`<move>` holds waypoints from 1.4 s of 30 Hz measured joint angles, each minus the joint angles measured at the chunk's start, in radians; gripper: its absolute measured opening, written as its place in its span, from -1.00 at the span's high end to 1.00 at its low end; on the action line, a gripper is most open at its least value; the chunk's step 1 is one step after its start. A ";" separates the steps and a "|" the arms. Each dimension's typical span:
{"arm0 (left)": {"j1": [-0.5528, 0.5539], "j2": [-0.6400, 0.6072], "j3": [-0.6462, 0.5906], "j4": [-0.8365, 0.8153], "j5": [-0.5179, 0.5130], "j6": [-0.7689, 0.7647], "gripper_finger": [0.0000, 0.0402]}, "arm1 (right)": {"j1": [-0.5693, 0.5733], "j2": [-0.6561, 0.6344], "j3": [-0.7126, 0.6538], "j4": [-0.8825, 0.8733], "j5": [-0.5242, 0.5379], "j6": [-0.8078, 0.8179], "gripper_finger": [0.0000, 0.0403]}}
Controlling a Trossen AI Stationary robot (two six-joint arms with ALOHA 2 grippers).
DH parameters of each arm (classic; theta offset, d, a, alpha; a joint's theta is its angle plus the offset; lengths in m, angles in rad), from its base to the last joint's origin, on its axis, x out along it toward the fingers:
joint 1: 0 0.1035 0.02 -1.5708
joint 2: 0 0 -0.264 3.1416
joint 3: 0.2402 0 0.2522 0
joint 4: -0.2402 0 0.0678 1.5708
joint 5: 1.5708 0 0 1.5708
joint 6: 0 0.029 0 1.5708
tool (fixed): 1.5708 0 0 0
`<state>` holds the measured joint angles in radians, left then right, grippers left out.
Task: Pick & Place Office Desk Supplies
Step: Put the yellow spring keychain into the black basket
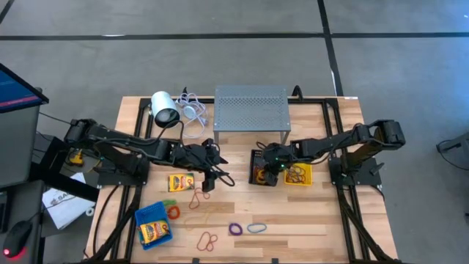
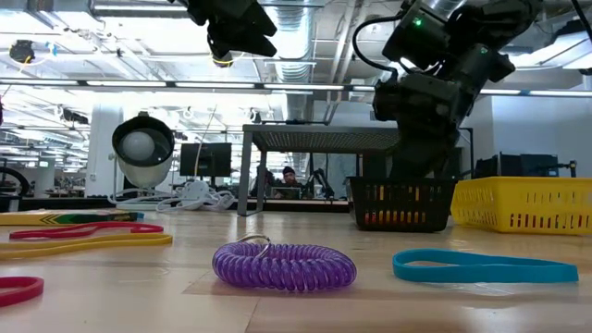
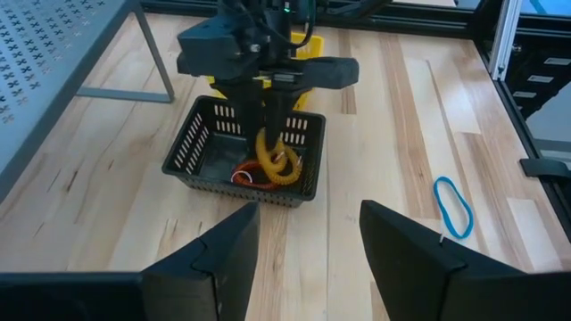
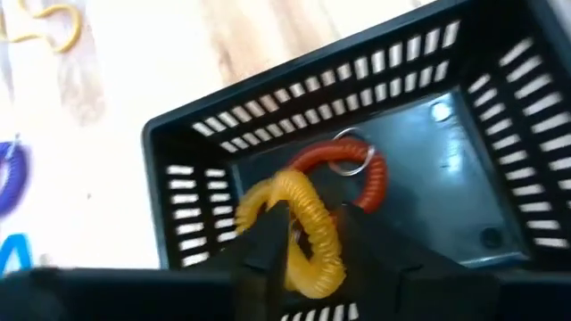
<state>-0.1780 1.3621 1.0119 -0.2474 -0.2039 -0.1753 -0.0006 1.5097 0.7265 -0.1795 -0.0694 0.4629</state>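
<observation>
My right gripper (image 1: 267, 166) hangs over the black bin (image 1: 261, 176), partly open around a yellow coiled loop (image 4: 303, 234). A red coiled loop with a key ring (image 4: 357, 169) lies on the bin's floor. My left gripper (image 3: 308, 259) stands open and empty above the table's middle (image 1: 211, 174), facing the black bin (image 3: 245, 156). One yellow crayon box (image 1: 180, 182) lies on the table. Another one lies in the blue bin (image 1: 154, 225). Loose loops lie near the front edge: purple (image 2: 284, 264), pale blue (image 2: 481, 268), red (image 1: 199, 196) and orange (image 1: 174, 211). My right gripper has the yellow coiled loop's upper part (image 3: 268, 144) between its two fingers, which stand a little apart. The fingers slant down from the table's right side. The loop dangles below them inside the bin's rim, its lower end (image 3: 284, 176) beside the red loop.
A yellow bin (image 1: 299, 174) with loops stands just right of the black one. The grey perforated stand (image 1: 250, 108) and a white cylinder with cable (image 1: 165, 108) are at the back. Another red loop (image 1: 207, 240) lies by the front edge.
</observation>
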 joint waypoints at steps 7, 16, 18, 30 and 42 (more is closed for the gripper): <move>0.000 0.000 0.000 0.000 0.000 0.000 0.05 | -0.015 0.000 0.000 0.000 -0.001 0.038 -0.12; 0.000 0.001 0.000 -0.008 0.000 0.001 0.05 | -0.022 0.000 0.010 -0.017 0.010 0.061 -0.19; 0.000 0.001 0.000 -0.008 0.000 0.001 0.04 | -0.015 0.000 0.033 -0.033 0.010 0.061 -0.14; 0.000 0.001 0.000 -0.019 0.000 -0.017 0.05 | 0.034 0.000 0.165 -0.237 0.023 -0.002 0.10; 0.000 0.001 0.000 -0.019 0.022 -0.026 0.05 | 0.042 0.000 0.204 -0.310 0.001 -0.045 0.19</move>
<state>-0.1780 1.3628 1.0119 -0.2665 -0.1817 -0.2008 0.0410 1.5093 0.9306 -0.4891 -0.0687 0.4181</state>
